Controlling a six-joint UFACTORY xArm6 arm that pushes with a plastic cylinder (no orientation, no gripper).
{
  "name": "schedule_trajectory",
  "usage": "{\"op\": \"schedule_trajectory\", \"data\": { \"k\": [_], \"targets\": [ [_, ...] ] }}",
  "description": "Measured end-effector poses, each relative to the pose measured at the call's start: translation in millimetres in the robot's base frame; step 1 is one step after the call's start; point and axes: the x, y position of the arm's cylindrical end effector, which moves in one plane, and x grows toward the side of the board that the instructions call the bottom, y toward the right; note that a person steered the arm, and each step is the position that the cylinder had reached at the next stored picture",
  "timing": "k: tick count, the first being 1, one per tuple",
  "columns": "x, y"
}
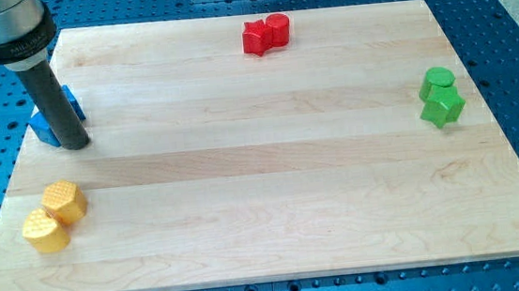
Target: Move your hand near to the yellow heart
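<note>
**Tip near the desk's left edge, yellow blocks below it**

My tip (75, 143) rests on the desk (264, 192) near its left edge, about halfway down, in the camera view. My hand is only a straight dark rod: it has no parts that open or close, and it holds nothing. Just beside the rod, on both sides and partly behind it, sit two blue blocks (50, 121) whose shapes I cannot make out, since the rod covers part of each; they look to be touching the rod.

Below my tip, toward the view's bottom and a little to the left, lie two yellow blocks touching each other. The nearer one (65, 200) is a hexagon with corners; the farther, lower-left one (45, 231) is the yellow heart.

Far to my tip's right, at the view's top, are two red blocks (265, 34) pressed together. Farther right still, near the desk's right edge, two green blocks (441, 98) touch.
</note>
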Motion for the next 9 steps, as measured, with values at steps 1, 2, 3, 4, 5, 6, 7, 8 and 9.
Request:
{"op": "schedule_trajectory", "data": {
  "k": [1,2,3,4,5,6,7,8,9],
  "targets": [
    [0,0],
    [1,12],
    [1,12],
    [1,12],
    [1,9],
    [1,10],
    [1,13],
    [1,23],
    [1,51]
  ]
}}
